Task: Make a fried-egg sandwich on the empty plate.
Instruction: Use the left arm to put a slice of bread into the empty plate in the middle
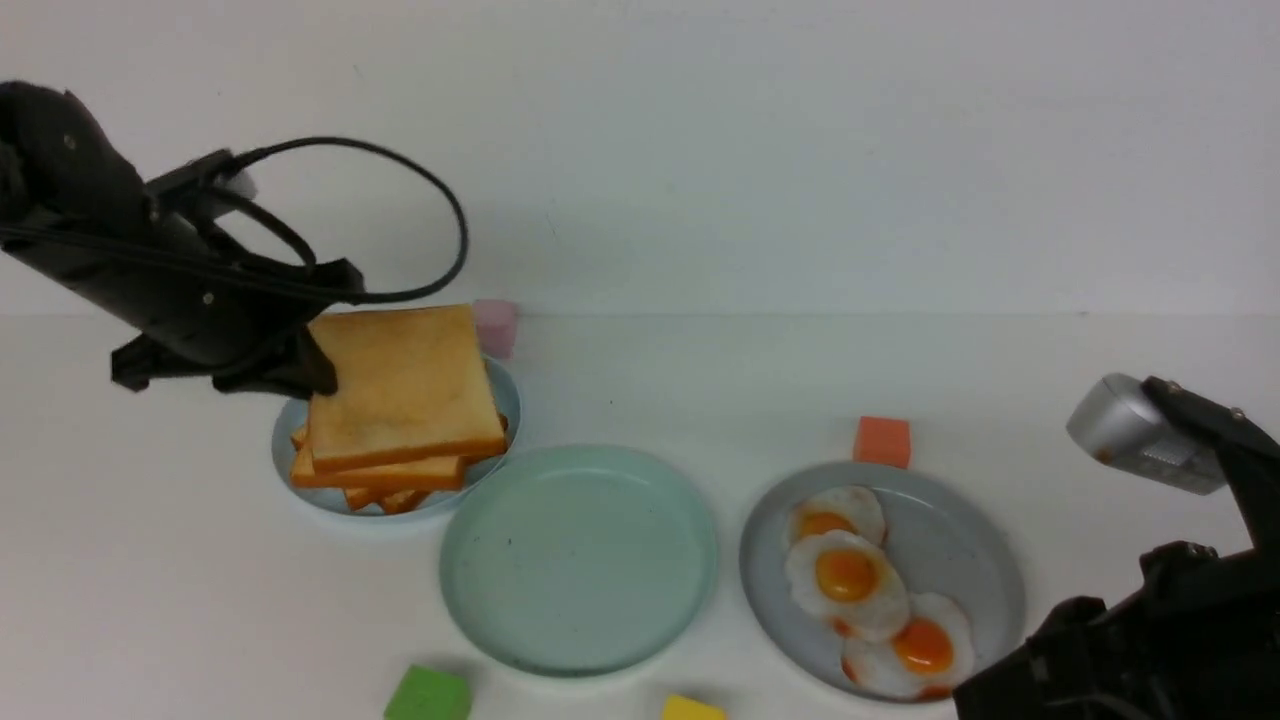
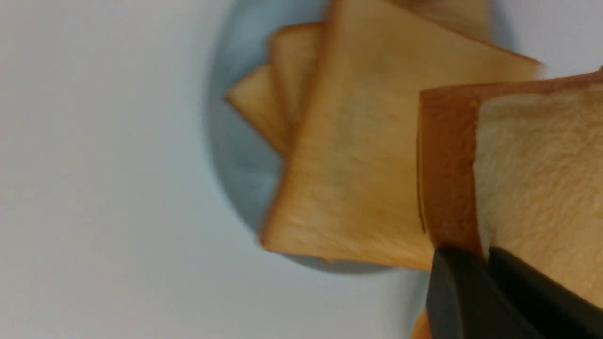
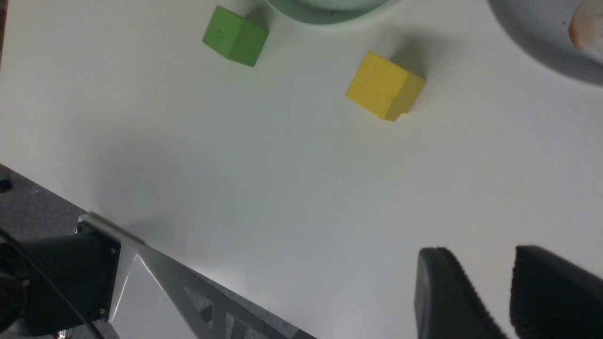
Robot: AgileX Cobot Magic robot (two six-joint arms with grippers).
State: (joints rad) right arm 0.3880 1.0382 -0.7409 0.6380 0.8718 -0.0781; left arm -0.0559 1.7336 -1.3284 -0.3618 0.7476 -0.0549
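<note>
My left gripper (image 1: 320,375) is shut on the edge of one golden toast slice (image 1: 400,385) and holds it tilted just above the fanned toast pile (image 1: 385,475) on the pale-blue plate (image 1: 283,440). The left wrist view shows the fingers (image 2: 471,282) clamping the slice's crust (image 2: 445,165). The mint-green plate (image 1: 580,560) at the centre holds nothing. Three fried eggs (image 1: 846,575) lie on the speckled grey plate (image 1: 970,560). No stacked egg sandwich is in view. My right gripper (image 3: 485,252) is open and empty over bare table at the front right.
A pink cube (image 1: 495,325) sits behind the toast plate and an orange cube (image 1: 882,441) behind the grey plate. A green cube (image 1: 428,695) and a yellow cube (image 1: 692,710) lie in front of the mint plate.
</note>
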